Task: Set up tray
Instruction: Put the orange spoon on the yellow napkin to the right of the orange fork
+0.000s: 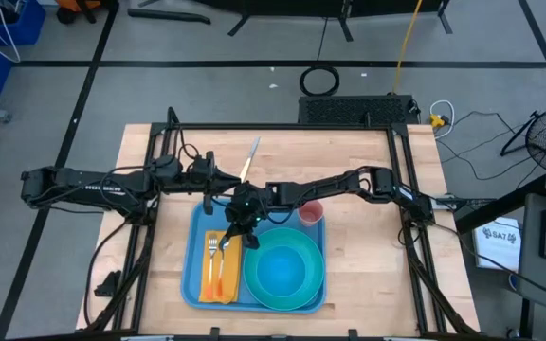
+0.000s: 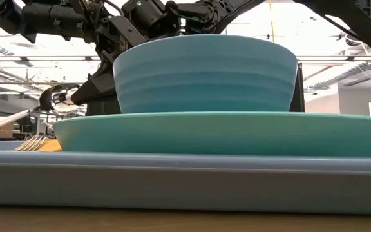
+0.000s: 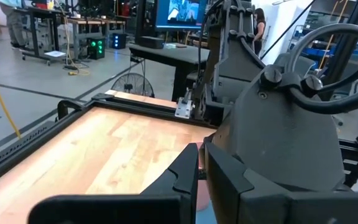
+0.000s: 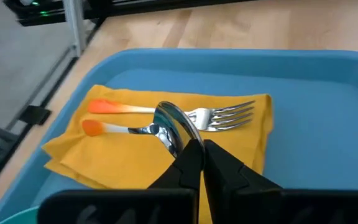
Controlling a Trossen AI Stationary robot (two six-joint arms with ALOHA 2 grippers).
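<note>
The sky-blue tray (image 1: 198, 227) lies at the table's near middle. On its left part is a yellow napkin (image 4: 123, 155) with an orange-handled fork (image 4: 222, 115) on it. A teal plate (image 1: 257, 289) with a blue bowl (image 1: 282, 270) fills its right part. My right gripper (image 1: 238, 224) reaches in from the right, over the napkin's far end, shut on a spoon (image 4: 171, 124). My left gripper (image 1: 224, 182) hovers level just beyond the tray's far edge, shut, with nothing between its fingers (image 3: 188, 174). My right gripper pinches the edge of the spoon's bowl (image 4: 182, 138) between its two fingertips, slanting down from the table's far side. The bowl is raised and tipped on edge (image 2: 58, 100). The handle runs down to the napkin, where its orange end (image 4: 92, 127) rests beside the fork's.
A pink cup (image 1: 311, 213) stands at the tray's far right corner, under my right arm. A knife (image 1: 250, 157) lies on the bare wood beyond the tray, close to my left gripper. Metal frame rails (image 1: 401, 180) border the tabletop.
</note>
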